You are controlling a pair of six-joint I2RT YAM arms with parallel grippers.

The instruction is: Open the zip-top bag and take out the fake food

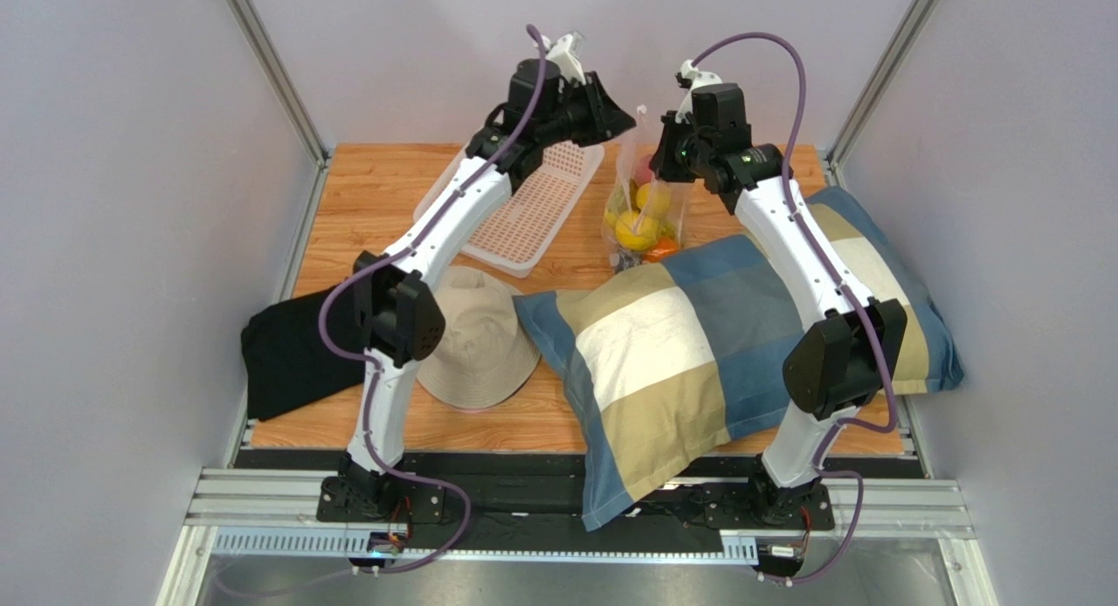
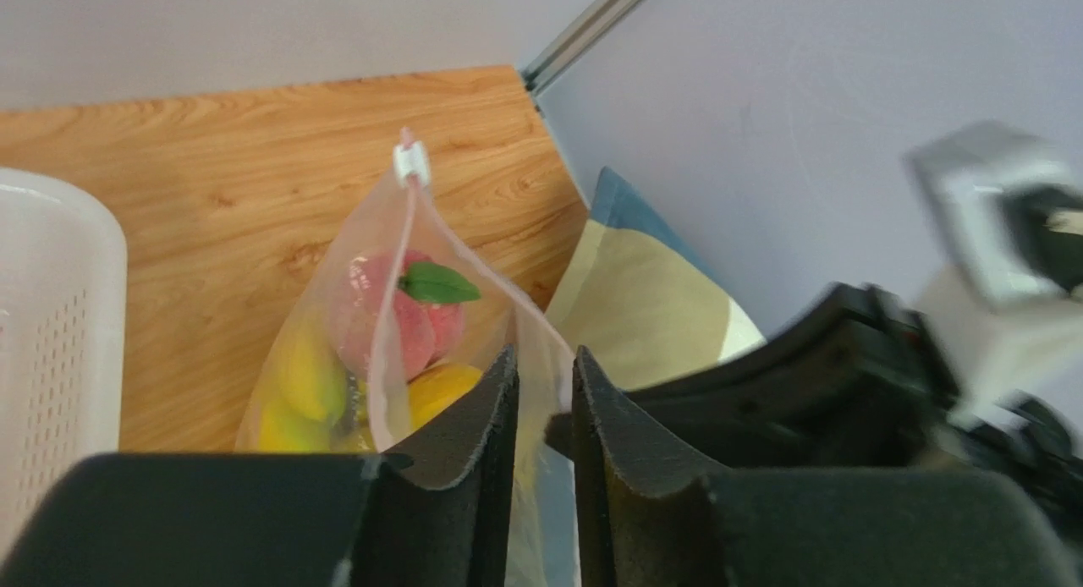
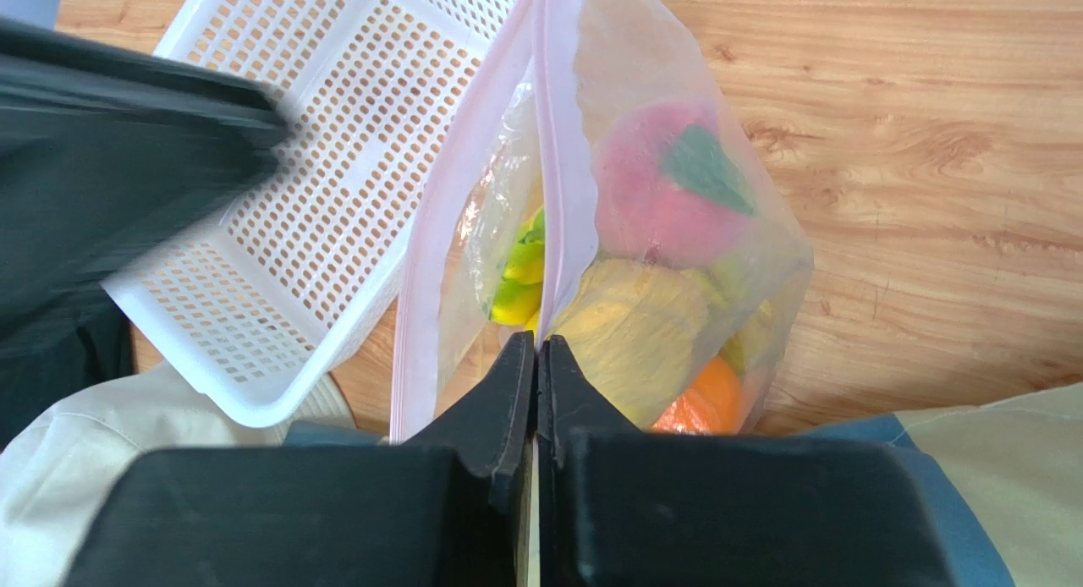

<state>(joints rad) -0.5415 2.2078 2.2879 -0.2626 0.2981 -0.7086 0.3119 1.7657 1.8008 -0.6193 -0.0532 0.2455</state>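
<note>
Where the wooden surface (image 1: 381, 187) meets its left edge, a black cloth (image 1: 282, 351) lies folded, and just to its right a pale hat (image 1: 479, 338) sits brim-down, touching the left edge of a checked pillow (image 1: 735, 331). Behind the hat a white mesh basket (image 1: 532, 207) lies at a slant toward the back wall, with the left arm stretched over it. The left fingers (image 2: 483, 448) stand a little apart, a narrow gap showing between them, and a fold of clear film runs down into that gap; they do not press together on it. The zip-top bag (image 1: 639, 213) stands upright on the surface between the basket and the pillow, its zip edge held up and a white slider (image 2: 409, 165) at the top end of the pink strip. Inside it the fake food (image 3: 636, 321) is heaped at the bottom: a pink fruit (image 3: 636, 207) with a green leaf on top, yellow fruits under it, a yellow-green banana bunch (image 3: 515, 289) on the basket side and an orange (image 3: 706, 397) lowest. The right fingers (image 3: 490, 410) are closed tight, pinching the bag's zip edge between their tips. Farthest right, the pillow, in blue, tan and cream, covers the near right part of the surface.
</note>
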